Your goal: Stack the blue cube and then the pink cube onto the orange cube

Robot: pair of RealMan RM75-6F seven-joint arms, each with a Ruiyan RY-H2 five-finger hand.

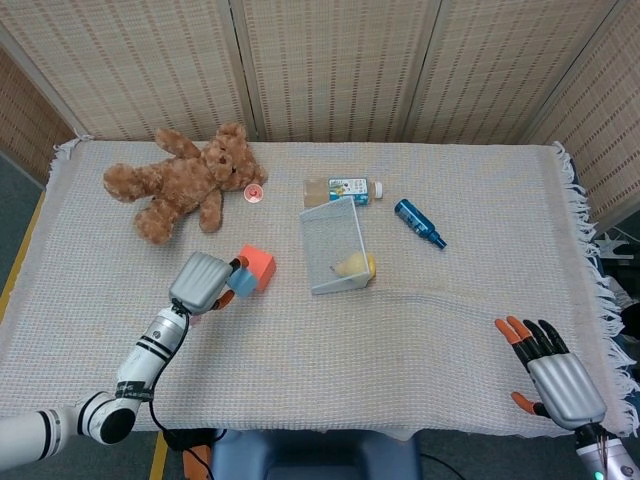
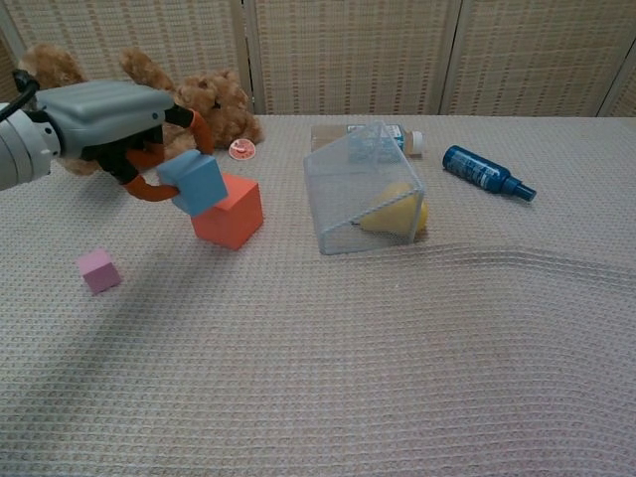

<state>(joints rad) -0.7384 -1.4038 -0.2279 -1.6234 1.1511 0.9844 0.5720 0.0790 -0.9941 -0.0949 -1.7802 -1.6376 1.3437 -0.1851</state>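
Note:
My left hand (image 1: 203,282) (image 2: 109,114) holds the blue cube (image 2: 196,181) (image 1: 243,283) in the air, tilted. The cube hangs just above the near-left edge of the orange cube (image 2: 231,214) (image 1: 260,265); whether the two touch I cannot tell. On the cloth to the left, well apart from the hand, lies the small pink cube (image 2: 98,270). My right hand (image 1: 560,385) rests open at the table's near right corner and holds nothing; only the head view shows it.
A brown teddy bear (image 1: 185,180) (image 2: 224,109) lies behind the orange cube, with a small red cap (image 2: 239,149) beside it. A tipped clear basket (image 2: 363,194) holds a yellow object. Behind it lie a labelled bottle (image 1: 345,188) and a dark blue bottle (image 2: 487,172).

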